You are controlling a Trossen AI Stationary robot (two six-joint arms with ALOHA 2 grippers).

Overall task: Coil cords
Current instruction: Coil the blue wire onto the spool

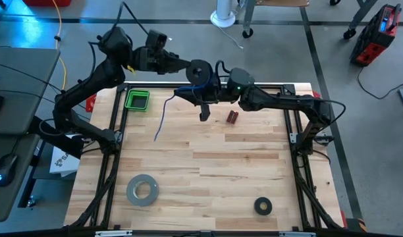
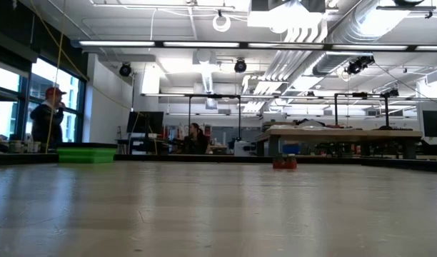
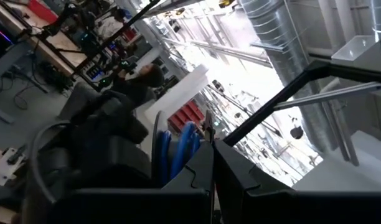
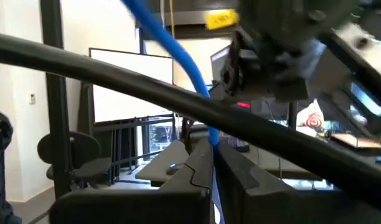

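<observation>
Right gripper (image 4: 212, 163): fingers closed together on the blue cord (image 4: 178, 56), which runs up and away from the pinch point in the right wrist view. From above, this gripper (image 1: 203, 92) is raised above the counter (image 1: 241, 171) near the middle of its far edge, directly alongside the spool.

Left gripper (image 3: 212, 165): fingers clamped together, gripping the black spool (image 3: 158, 149) by its rim; blue turns already lie on the spool just beyond the fingertips. From above, the left gripper (image 1: 188, 67) holds the spool (image 1: 200, 70) just past the far edge, off the counter surface.

The cord's free length (image 1: 163, 115) hangs from the raised grippers and trails down toward the far left part of the counter, its tail end hanging in the air above the wood, well apart from the green bin (image 1: 137, 99) at the far left corner.

Handling assessment: the cord appears wire-thin, light and limp. It will likely sag, kink or slip through a loose pinch, and it has no stiffness to guide it onto the spool. Best hold is judged to be close to the spool, under light tension, so each turn seats in the groove. The spool appears small, rigid and light; holding it at the rim leaves the groove open.

Also present: a small red item (image 1: 232, 117), a grey tape roll (image 1: 142, 189) and a black ring (image 1: 263, 206) near the front edge.
</observation>
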